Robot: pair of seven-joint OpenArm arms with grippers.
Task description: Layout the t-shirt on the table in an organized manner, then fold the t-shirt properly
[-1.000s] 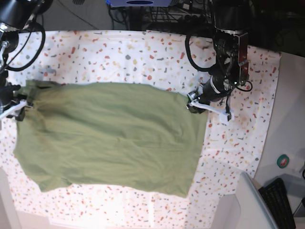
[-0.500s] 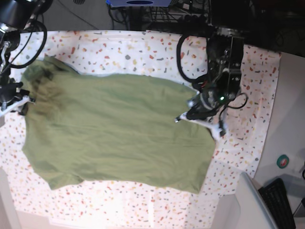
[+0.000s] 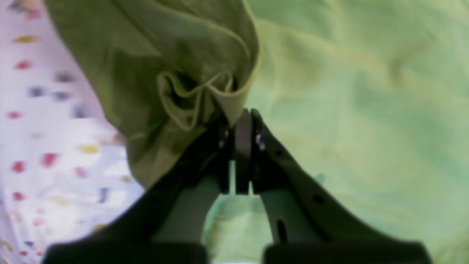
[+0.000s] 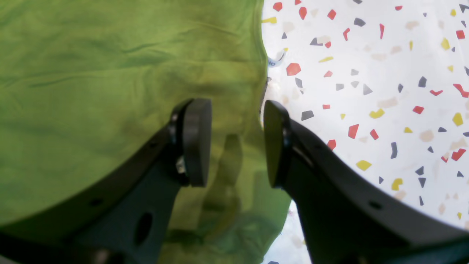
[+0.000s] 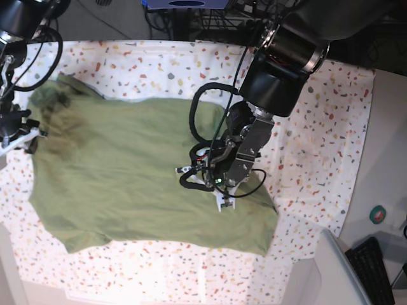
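Observation:
The olive-green t-shirt (image 5: 114, 171) lies spread across the speckled table (image 5: 159, 70). My left gripper (image 5: 205, 180) is over the shirt's middle. In the left wrist view this gripper (image 3: 242, 121) is shut on a bunched fold of the shirt (image 3: 176, 84), with flat shirt beneath. My right gripper (image 5: 25, 136) is at the shirt's left edge. In the right wrist view it (image 4: 236, 143) is open and empty, its jaws straddling the shirt's edge (image 4: 91, 73) above the table (image 4: 366, 73). A small white tag (image 4: 274, 60) peeks out at that edge.
Plain grey-white surface lies beyond the cloth's right edge, with a small round green-topped object (image 5: 378, 215), a black keyboard (image 5: 372, 267) and a pale box (image 5: 337, 273) at the lower right. Cables and dark equipment stand behind the table's far edge.
My left arm has swung from the shirt's right edge in over its middle, and its gripper has shut on the fabric there. The right gripper has stayed at the left edge.

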